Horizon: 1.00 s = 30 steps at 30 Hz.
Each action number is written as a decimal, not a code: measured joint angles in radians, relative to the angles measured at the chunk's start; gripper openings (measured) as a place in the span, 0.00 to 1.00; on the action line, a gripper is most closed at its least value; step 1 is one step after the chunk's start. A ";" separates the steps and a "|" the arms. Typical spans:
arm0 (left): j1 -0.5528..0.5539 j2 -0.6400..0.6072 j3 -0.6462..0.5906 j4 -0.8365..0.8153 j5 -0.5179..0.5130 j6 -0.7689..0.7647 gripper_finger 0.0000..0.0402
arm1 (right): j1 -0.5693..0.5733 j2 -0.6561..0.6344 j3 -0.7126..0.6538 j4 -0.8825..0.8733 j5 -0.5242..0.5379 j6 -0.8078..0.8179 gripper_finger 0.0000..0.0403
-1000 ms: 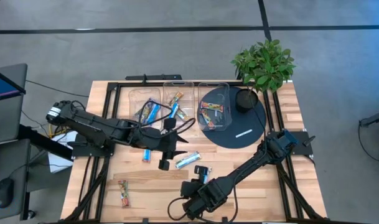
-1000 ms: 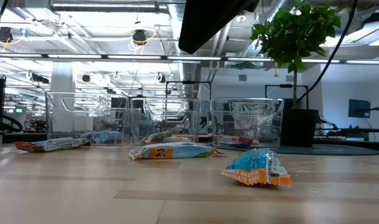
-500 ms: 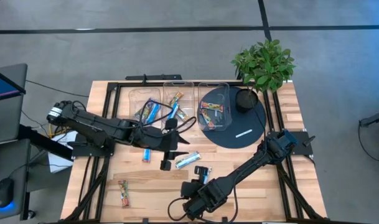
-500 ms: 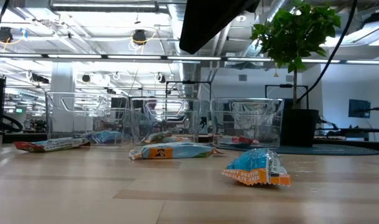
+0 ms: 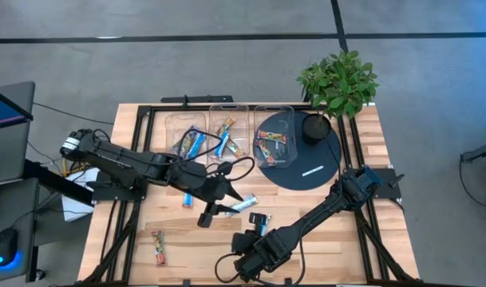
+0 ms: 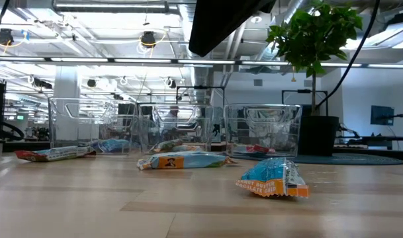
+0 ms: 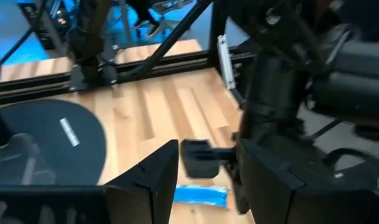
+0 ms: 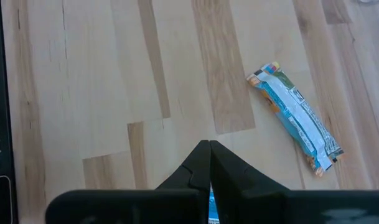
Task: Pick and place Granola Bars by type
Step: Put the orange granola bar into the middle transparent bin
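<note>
Granola bars lie loose on the wooden table: a blue bar (image 5: 241, 206) at mid-table, a second blue bar (image 5: 261, 217) nearer the front, a third blue bar (image 5: 187, 198) half under my left arm, and an orange-brown bar (image 5: 158, 247) at the near left. More bars lie in three clear bins (image 5: 227, 127) at the far side. My left gripper (image 5: 207, 215) hangs open above the table just left of the mid-table bar (image 7: 201, 196), with nothing between its fingers. My right gripper (image 8: 208, 144) is shut over the front blue bar; a blue sliver (image 8: 209, 205) shows between its fingers. My right gripper is shut, and the blue sliver shows behind its tips. I cannot tell whether it touches that bar. In the low view the front blue bar (image 6: 274, 178) lies flat on the table with no finger on it.
A black round mat (image 5: 306, 163) with a white mark (image 5: 312, 171) lies at the far right, and the right-hand bin partly rests on it. A potted plant (image 5: 338, 80) stands at the far right corner. Black frame rails (image 5: 115, 231) run along the table's edges.
My left gripper has turned and tipped in place, and its fingers now reach more toward the table's near edge. The bars and my right arm have kept still.
</note>
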 joint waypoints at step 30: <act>-0.013 -0.002 0.001 -0.237 0.177 0.126 0.40 | 0.002 0.000 -0.010 0.082 -0.049 -0.095 0.00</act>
